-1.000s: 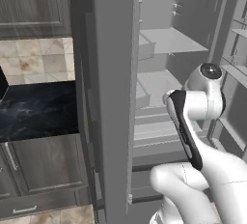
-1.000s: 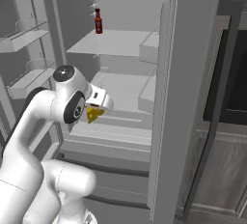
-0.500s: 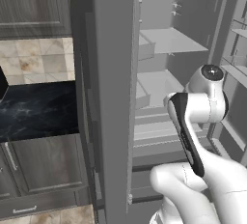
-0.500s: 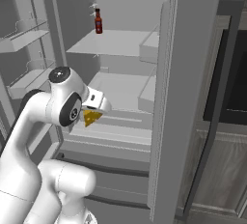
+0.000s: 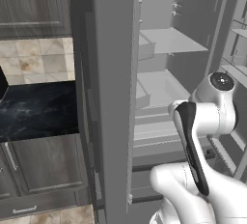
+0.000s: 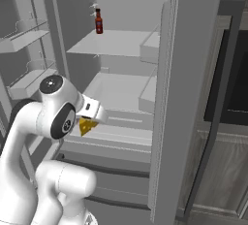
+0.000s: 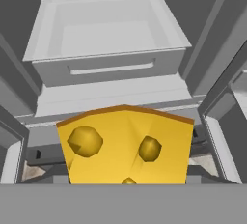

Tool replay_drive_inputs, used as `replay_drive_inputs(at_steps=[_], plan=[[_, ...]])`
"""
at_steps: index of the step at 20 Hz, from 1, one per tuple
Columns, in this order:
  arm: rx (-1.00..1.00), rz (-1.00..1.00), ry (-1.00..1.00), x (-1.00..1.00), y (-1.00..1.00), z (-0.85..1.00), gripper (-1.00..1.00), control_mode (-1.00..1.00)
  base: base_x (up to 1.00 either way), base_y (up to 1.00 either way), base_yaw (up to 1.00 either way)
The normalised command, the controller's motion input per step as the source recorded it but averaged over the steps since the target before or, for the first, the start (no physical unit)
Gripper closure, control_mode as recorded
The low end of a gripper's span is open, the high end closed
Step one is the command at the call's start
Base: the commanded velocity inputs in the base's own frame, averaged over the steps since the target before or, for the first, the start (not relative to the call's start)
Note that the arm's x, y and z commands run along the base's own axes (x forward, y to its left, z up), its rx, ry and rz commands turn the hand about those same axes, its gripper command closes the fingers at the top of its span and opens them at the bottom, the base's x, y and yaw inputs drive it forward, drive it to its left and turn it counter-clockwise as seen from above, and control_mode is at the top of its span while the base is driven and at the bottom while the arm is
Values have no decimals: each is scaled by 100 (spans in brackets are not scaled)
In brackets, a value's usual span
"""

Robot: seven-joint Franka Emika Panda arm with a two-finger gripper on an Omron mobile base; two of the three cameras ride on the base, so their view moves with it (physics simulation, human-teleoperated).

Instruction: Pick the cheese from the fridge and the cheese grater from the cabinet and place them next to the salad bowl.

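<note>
The cheese [image 6: 87, 126], a yellow-orange wedge with holes, hangs in the air in front of the open fridge [image 6: 116, 42], level with its lower drawers. My gripper [image 6: 88, 122] is shut on it from above, under the white hand. In the hand view the cheese [image 7: 125, 146] sits close in at the bottom and hides the fingertips, with a pale fridge drawer [image 7: 106, 39] beyond it. The arm stands before the fridge interior [image 5: 164, 39]. The cheese grater, the cabinet and the salad bowl are out of view.
A dark red bottle [image 6: 98, 21] stands on the top fridge shelf. Open fridge doors flank the arm on both sides [image 6: 29, 54], [image 6: 169, 98]. A dark stone counter [image 5: 38, 107] over wood-grain cupboards [image 5: 43, 170] lies left of the fridge. A dark appliance front [image 6: 235, 73] is at the right.
The hand has drawn slightly back and down from the fridge shelves, carrying the cheese with it. The grip on the cheese is unchanged.
</note>
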Motion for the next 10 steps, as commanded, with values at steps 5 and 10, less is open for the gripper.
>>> replay_drive_inputs(at_steps=[5, 10], plan=[[0, 0, 0, -7, 0, 0, 100, -100, 0, 0, 0], [0, 0, 0, -2, 0, 0, 100, 100, -17, 0, 0]])
